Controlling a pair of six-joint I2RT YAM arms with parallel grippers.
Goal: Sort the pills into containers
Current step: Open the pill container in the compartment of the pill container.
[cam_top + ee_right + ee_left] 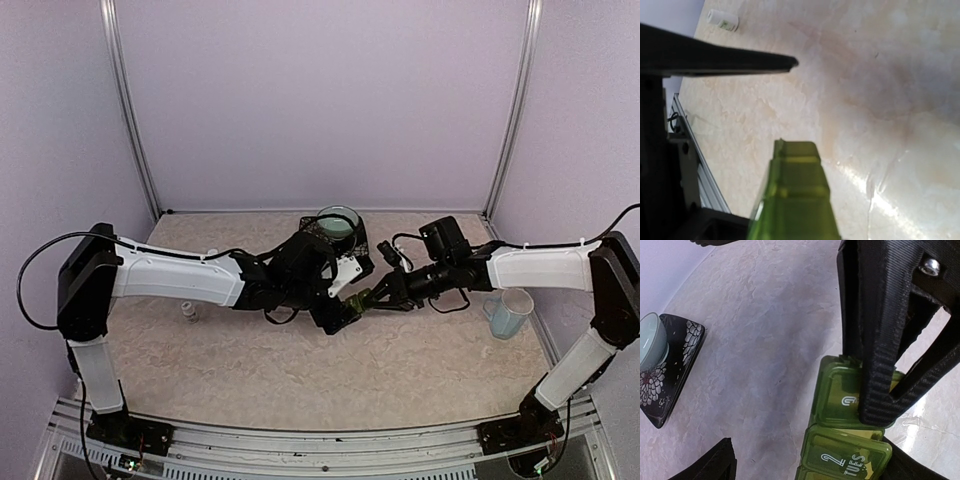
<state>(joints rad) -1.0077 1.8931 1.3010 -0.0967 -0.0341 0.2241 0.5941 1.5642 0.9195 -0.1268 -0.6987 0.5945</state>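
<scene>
The containers (pixel 358 298), a dark green strip of joined lidded compartments, hang above the table's middle between the two grippers. My right gripper (pixel 380 292) is shut on one end of the strip. In the left wrist view its black finger (pixel 880 365) lies across the end lid, beside the lid marked "2 TUES" (pixel 850 457). My left gripper (pixel 812 465) is open, its fingers wide apart on either side of the strip. The right wrist view shows the strip (pixel 795 200) sticking out forward. No pills show.
A teal bowl (pixel 338 222) stands on a black patterned plate (pixel 682 365) at the back centre. A pale blue mug (pixel 508 314) stands at the right. A small white bottle (pixel 188 313) stands at the left, also in the right wrist view (pixel 722 19).
</scene>
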